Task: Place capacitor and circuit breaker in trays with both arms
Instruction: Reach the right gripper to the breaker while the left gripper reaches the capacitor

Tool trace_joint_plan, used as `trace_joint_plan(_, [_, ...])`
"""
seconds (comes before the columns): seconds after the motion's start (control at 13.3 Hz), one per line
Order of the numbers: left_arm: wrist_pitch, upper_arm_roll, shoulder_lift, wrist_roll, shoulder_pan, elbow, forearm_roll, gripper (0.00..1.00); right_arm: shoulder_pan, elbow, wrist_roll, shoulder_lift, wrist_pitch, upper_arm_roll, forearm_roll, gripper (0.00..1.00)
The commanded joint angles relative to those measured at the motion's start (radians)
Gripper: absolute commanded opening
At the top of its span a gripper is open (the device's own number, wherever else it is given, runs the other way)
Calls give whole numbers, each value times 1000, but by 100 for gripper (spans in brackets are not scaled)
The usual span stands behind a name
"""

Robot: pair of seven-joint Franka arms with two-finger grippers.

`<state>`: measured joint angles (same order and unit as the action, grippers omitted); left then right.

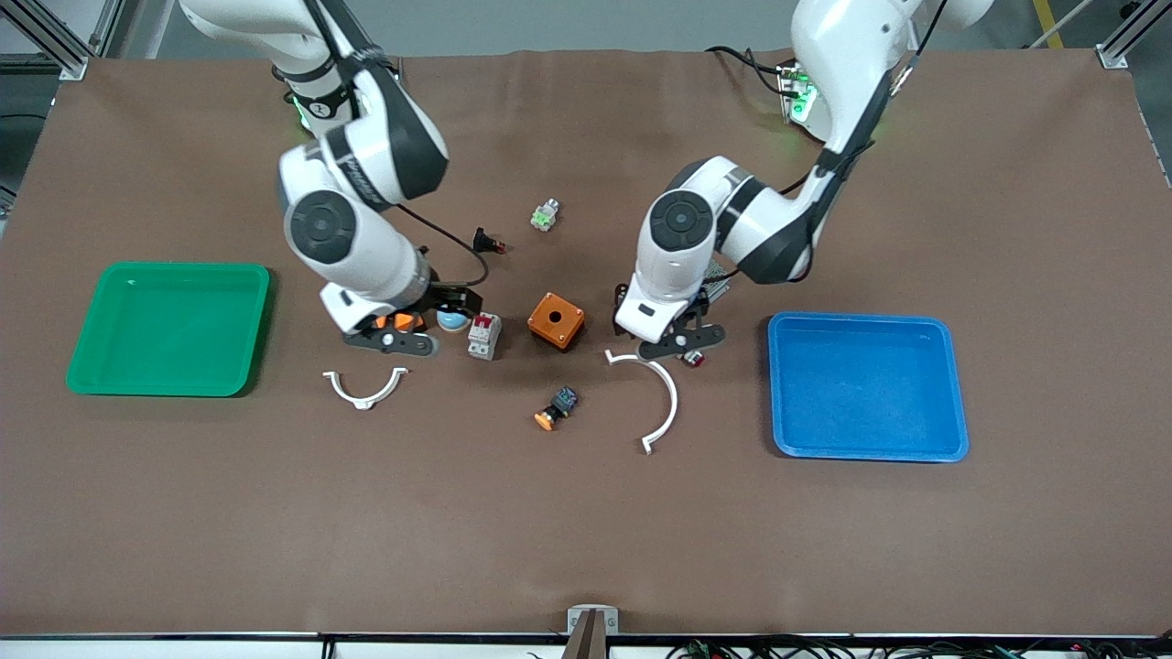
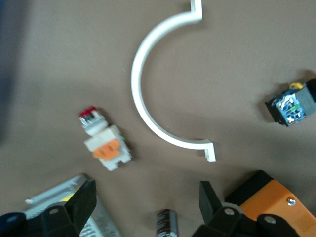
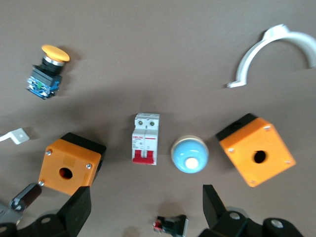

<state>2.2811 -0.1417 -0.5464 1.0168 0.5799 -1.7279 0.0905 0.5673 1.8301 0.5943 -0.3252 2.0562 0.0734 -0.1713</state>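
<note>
The circuit breaker (image 1: 484, 336), white-grey with red levers, lies between a blue dome button and an orange box; it also shows in the right wrist view (image 3: 145, 138). My right gripper (image 1: 455, 299) is open and empty (image 3: 146, 210), up over the mat beside the breaker, with a black red-tipped push-button (image 3: 171, 225) showing between its fingers. The capacitor (image 2: 167, 224), a small dark cylinder, lies on the mat between the fingers of my open left gripper (image 2: 146, 207). In the front view the left gripper (image 1: 667, 322) hides it.
Green tray (image 1: 169, 329) at the right arm's end, blue tray (image 1: 865, 384) at the left arm's end. Two orange boxes (image 1: 556, 320) (image 3: 256, 155), blue dome button (image 1: 450, 318), white-orange button (image 2: 106, 145), mushroom button (image 1: 556, 407), two white half-rings (image 1: 664, 403) (image 1: 364, 389), green part (image 1: 545, 215).
</note>
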Motion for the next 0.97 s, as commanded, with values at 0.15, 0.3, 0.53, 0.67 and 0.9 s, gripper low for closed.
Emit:
trace_joint_plan(0.15, [211,7,-38,131,69,-136,17,84,49,0,74,-112,91,11,-13,100])
trace_joint_plan(0.3, [212,7,-23,160,89,-182,17,83,43,3,65,-136,111,11,-13,100])
trace_joint_plan(0.53, [210,7,-15,193,110,-211,17,80,36,14,61,-170,159,11,-13,100])
trace_joint_plan(0.67, [212,5,-23,197,113,-210,17,72,42,44,62,-181,218,9,-13,100])
trace_joint_plan(0.9, [215,4,-33,201,113,-200,15,64,46,81,61,-183,272,9,-14,83])
